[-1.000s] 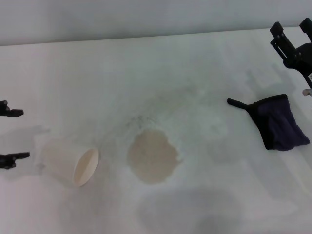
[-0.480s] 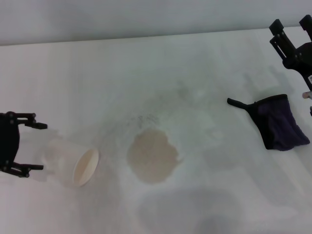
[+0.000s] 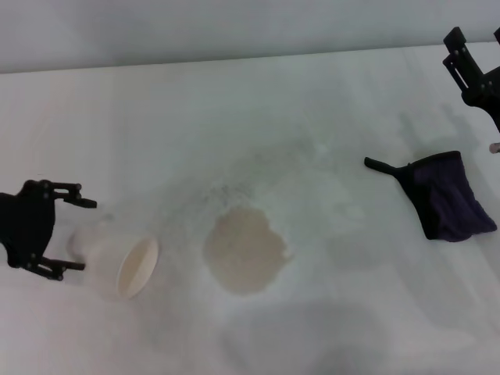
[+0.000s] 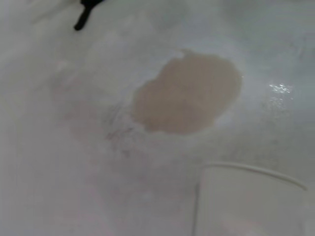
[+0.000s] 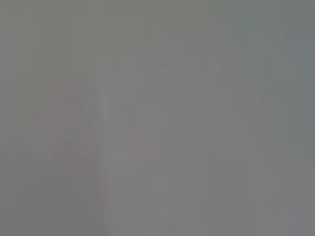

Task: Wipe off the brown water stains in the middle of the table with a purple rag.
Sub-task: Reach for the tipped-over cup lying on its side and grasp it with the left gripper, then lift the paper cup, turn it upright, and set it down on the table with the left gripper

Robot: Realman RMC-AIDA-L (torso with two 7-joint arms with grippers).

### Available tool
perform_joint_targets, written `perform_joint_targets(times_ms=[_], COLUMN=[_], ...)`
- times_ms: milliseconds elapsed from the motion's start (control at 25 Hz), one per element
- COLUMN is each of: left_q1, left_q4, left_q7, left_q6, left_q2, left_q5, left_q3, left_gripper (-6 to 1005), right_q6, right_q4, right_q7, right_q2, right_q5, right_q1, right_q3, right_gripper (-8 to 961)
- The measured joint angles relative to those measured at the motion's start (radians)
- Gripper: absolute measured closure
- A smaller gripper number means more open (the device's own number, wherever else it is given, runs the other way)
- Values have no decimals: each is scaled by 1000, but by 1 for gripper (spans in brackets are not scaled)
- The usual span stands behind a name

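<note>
The brown water stain [image 3: 244, 250] is a pale tan blotch in the middle of the white table [image 3: 258, 117]; it also shows in the left wrist view [image 4: 189, 93]. The purple rag [image 3: 447, 197] lies at the right, its black strap tail [image 3: 384, 166] pointing toward the middle; the tail's tip shows in the left wrist view [image 4: 83, 17]. My left gripper [image 3: 78, 234] is open at the left, its fingers on either side of the base of a tipped white paper cup [image 3: 125, 262]. My right gripper [image 3: 475, 48] is raised at the far right, beyond the rag, apart from it.
The paper cup lies on its side left of the stain, mouth toward the right; its rim shows in the left wrist view [image 4: 251, 169]. Faint grey smudges [image 3: 273, 164] mark the table behind the stain. The right wrist view shows only flat grey.
My left gripper has moved right, in from the left edge, up to the cup's base. My right gripper has shifted slightly right and farther away. Rag, cup and stain have not moved.
</note>
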Motion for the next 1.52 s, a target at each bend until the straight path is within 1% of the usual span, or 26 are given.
perform_joint_targets(times_ms=[200, 320, 360, 520, 600, 680, 800, 1040, 1120, 1160, 1200, 1280, 1400, 1440, 1520], left_q1=[-15, -19, -35, -64, -67, -67, -64, -61, -55, -54, -53, -42, -5, 6, 47], left_q4=[-38, -49, -78, -140, -156, -174, -192, -193, -187, -187, -187, -197, -217, -220, -223], left_q7=[48, 59, 69, 80, 88, 106, 131, 128, 126, 126, 127, 132, 140, 142, 142], left_q6=[-8, -17, -27, -64, -85, -117, -154, -159, -154, -147, -145, -139, -138, -138, -139], left_q2=[-20, -23, -26, -29, -31, -38, -47, -48, -55, -62, -63, -66, -66, -67, -70], left_q5=[14, 15, 19, 39, 41, 41, 37, 15, 3, -4, -12, -69, -213, -245, -357], left_q3=[18, 32, 47, 49, 49, 48, 41, 34, 7, -36, -44, -91, -139, -146, -156], left_gripper=[138, 139, 140, 142, 143, 144, 145, 148, 149, 150, 176, 229, 301, 320, 343], right_q6=[5, -2, -9, -23, -23, -23, -31, -37, -39, -41, -44, -51, -59, -60, -62], right_q4=[0, -1, -2, -5, -4, -4, -6, -11, -12, -12, -12, -14, -26, -35, -57], right_q7=[0, -1, -1, -2, -3, -3, -3, -3, -3, -3, -3, -3, -3, -1, 7], right_q2=[0, -1, -1, -1, -1, -2, -3, -5, -6, -6, -6, -7, -9, -9, -10], right_q5=[2, 1, 0, -2, -3, -3, -3, -5, -6, -6, -7, -10, -24, -31, -56], right_q1=[-3, 2, 5, 14, 15, 15, 15, 18, 19, 19, 20, 24, 28, 28, 25], right_q3=[15, 21, 21, 21, 21, 21, 21, 21, 19, 17, 14, 10, 3, -1, -8], right_gripper=[94, 94, 94, 94, 94, 94, 95, 95, 95, 95, 95, 95, 95, 95, 95])
